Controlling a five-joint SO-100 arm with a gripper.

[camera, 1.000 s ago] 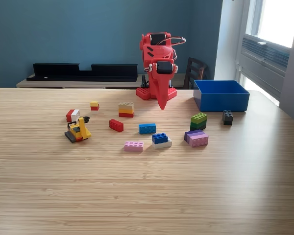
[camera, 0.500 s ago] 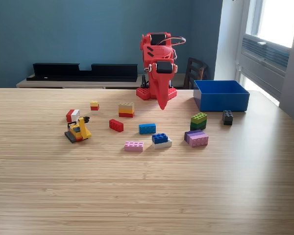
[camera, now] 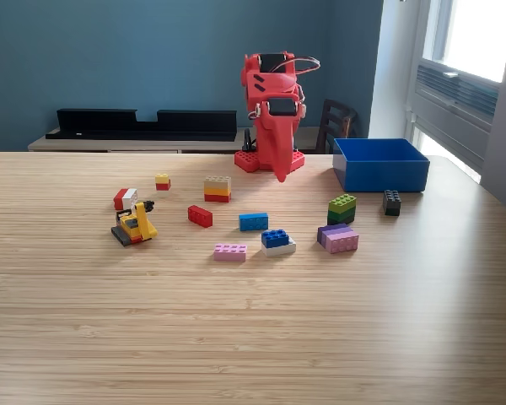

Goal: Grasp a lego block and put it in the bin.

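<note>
Exterior view. The red arm's tool (camera: 280, 175) is pointing down above the far middle of the bench (camera: 253, 337), its jaws partly open and holding nothing. The blue bin (camera: 380, 164) is sitting well apart, toward the view's right. Lego blocks, among them a blue block (camera: 253, 221), are lying scattered nearer the camera.
</note>
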